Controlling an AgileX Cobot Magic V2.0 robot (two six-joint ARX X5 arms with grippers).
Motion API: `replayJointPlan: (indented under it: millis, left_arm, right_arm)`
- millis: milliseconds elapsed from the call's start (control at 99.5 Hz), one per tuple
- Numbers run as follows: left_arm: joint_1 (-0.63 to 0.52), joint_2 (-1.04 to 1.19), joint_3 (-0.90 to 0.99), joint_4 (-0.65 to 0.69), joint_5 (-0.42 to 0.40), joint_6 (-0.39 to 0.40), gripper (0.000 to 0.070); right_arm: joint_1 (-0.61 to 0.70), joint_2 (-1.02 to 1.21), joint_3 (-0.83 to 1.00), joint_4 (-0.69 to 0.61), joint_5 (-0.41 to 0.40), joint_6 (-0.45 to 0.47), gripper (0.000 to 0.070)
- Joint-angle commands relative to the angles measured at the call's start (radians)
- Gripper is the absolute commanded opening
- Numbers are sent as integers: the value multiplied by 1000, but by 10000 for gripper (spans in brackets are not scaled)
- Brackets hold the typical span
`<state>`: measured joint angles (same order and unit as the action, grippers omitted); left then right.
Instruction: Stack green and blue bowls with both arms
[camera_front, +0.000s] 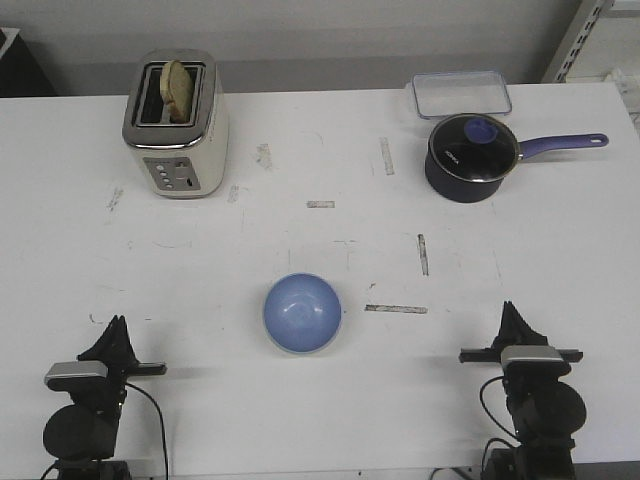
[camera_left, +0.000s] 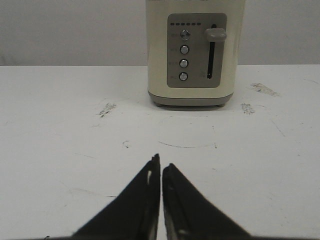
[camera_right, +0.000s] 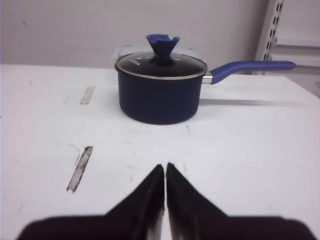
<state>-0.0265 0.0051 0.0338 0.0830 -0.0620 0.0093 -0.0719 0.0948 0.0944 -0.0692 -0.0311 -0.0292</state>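
Note:
A light blue bowl (camera_front: 303, 313) sits upright on the white table (camera_front: 320, 400), in the middle near the front edge. The green bowl is hidden or out of view; I see no separate green bowl anywhere. My left gripper (camera_front: 117, 322) rests at the front left, well apart from the blue bowl, shut and empty. In the left wrist view its fingertips (camera_left: 161, 161) nearly touch, with only table beneath. At the front right my right gripper (camera_front: 510, 308) is also shut and empty, and the right wrist view shows its tips (camera_right: 165, 166) together.
A cream toaster (camera_front: 176, 125) (camera_left: 195, 55) with a bread slice (camera_front: 180, 88) in its slot stands at the back left. A dark navy saucepan (camera_front: 472, 158) (camera_right: 160, 95) with a lid and long handle is at the back right, with a clear container (camera_front: 462, 95) behind it.

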Motion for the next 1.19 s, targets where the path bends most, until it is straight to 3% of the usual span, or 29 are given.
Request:
replayJointPlan:
  millis: [0,1176]
  left_arm:
    - [1,-2,-21,16,1,1,2]
    - [0,-1,-21,16,1,1,2]
  right_arm:
    - [3,-57,-38,14,-3,14,0]
    - [16,-94,-82,17,5,19,0]
